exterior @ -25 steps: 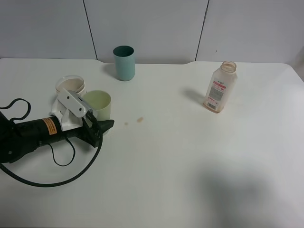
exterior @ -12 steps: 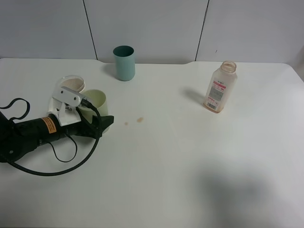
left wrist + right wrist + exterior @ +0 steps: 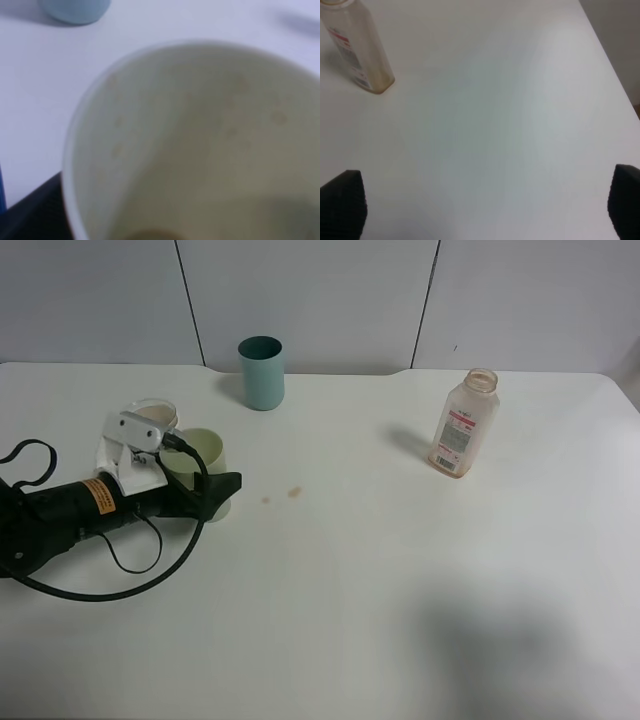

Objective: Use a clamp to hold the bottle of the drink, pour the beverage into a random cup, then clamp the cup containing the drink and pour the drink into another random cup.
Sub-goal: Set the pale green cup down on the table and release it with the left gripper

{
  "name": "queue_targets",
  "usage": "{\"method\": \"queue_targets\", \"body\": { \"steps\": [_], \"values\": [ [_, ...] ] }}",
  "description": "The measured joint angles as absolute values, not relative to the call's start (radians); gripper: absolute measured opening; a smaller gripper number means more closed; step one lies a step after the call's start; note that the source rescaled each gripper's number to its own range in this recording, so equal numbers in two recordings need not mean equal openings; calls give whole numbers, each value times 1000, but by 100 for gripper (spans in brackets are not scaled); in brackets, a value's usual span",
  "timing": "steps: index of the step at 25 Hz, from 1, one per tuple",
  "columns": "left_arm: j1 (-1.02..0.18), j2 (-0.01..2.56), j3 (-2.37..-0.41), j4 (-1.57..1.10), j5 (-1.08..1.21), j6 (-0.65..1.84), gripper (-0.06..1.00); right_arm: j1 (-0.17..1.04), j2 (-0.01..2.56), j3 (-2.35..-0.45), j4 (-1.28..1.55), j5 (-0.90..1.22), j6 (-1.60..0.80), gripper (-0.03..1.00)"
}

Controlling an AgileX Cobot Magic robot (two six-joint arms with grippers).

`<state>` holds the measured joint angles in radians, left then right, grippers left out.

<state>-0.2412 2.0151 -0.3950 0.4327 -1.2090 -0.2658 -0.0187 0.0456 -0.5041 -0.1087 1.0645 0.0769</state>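
At far left, the left gripper [image 3: 222, 492] clamps the pale green cup [image 3: 203, 462], tilted toward the white cup [image 3: 150, 420] touching it; overtilting risks spillage. Right gripper [image 3: 485, 200] jaws apart, bottle [image 3: 463, 423] far right.

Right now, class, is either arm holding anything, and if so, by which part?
The left gripper holds the pale green cup by its side wall, tipped toward the white cup. The right gripper is open and holds nothing.
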Motion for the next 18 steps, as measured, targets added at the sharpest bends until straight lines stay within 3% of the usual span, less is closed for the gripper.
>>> {"method": "queue_targets", "body": {
  "steps": [18],
  "values": [
    [-301, 1924, -293, 324, -1210, -280, 98, -19, 46, -504, -109, 1065, 77, 93]
  ]
}}
